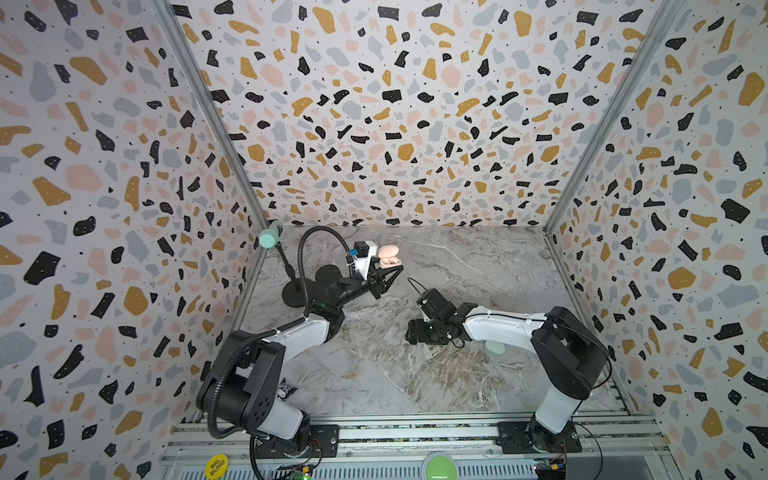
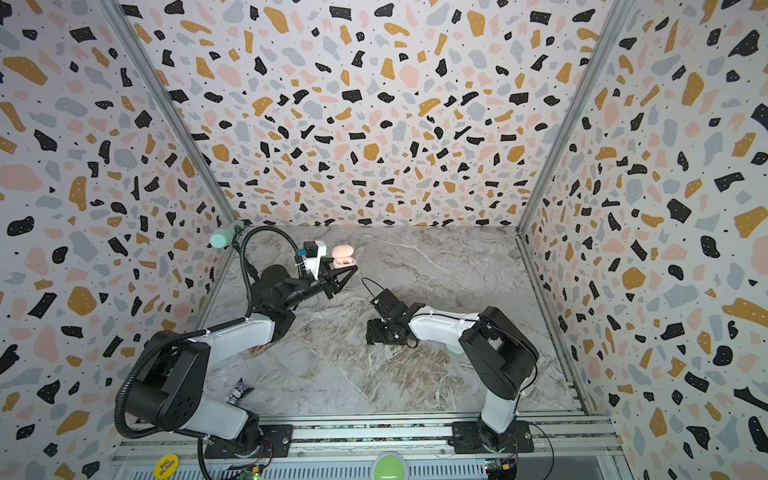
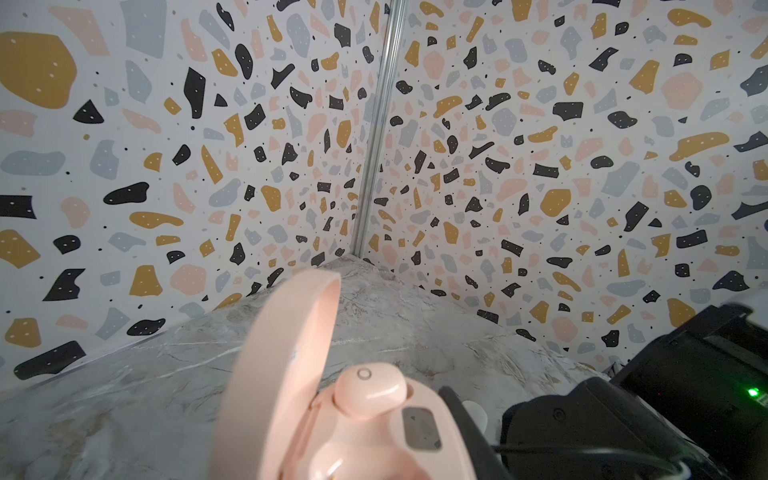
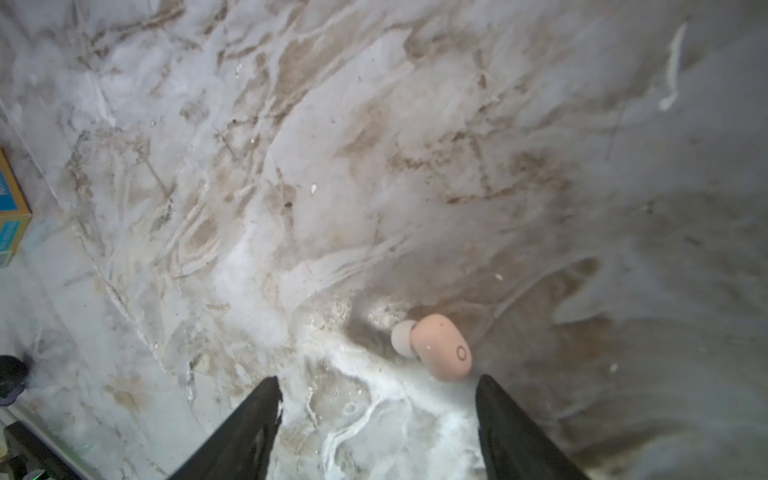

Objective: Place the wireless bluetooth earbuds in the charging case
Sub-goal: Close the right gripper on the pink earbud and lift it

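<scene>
1. The left gripper (image 1: pixel 395 273) is clamped shut on the pink charging case (image 1: pixel 388 257), which is held far and left of centre with its lid swung open.
2. A seated earbud (image 3: pixel 370 392) is spotted in one socket; the second socket cannot be made out.
3. The right gripper (image 4: pixel 378 380) is spread wide and empty, low over the marble table (image 4: pixel 332 124).
4. A loose earbud (image 4: pixel 442 347), pink, is left lying just beyond its tips, untouched.
5. Half the pink pair is judged done; pick-up and insertion remain.

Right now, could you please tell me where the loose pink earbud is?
In the right wrist view, the loose pink earbud lies on the marble table, just ahead of the open right gripper.
</scene>
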Controlling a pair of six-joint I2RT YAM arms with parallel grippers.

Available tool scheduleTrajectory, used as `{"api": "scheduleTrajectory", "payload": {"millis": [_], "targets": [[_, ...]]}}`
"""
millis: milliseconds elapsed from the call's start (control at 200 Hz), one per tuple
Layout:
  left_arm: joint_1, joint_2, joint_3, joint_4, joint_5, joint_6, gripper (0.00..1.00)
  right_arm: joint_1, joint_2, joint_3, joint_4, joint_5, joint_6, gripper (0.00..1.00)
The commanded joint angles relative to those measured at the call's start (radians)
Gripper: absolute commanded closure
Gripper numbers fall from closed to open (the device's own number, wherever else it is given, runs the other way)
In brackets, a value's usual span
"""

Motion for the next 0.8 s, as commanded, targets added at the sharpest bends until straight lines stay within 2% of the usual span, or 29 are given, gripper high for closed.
{"api": "scheduleTrajectory", "payload": {"millis": [0, 651, 796], "targets": [[0.010, -0.029, 0.021, 0.042, -0.005, 0.017, 0.94, -0.003, 0.026, 0.040, -0.013, 0.003, -0.006, 0.24], [0.012, -0.020, 0.015, 0.066, -0.001, -0.001, 0.94, -0.003, 0.142, 0.198, -0.041, -0.060, -0.101, 0.25], [0.012, -0.020, 0.016, 0.065, -0.001, 0.000, 0.94, -0.009, 0.135, 0.226, -0.104, -0.012, -0.126, 0.25]]}}
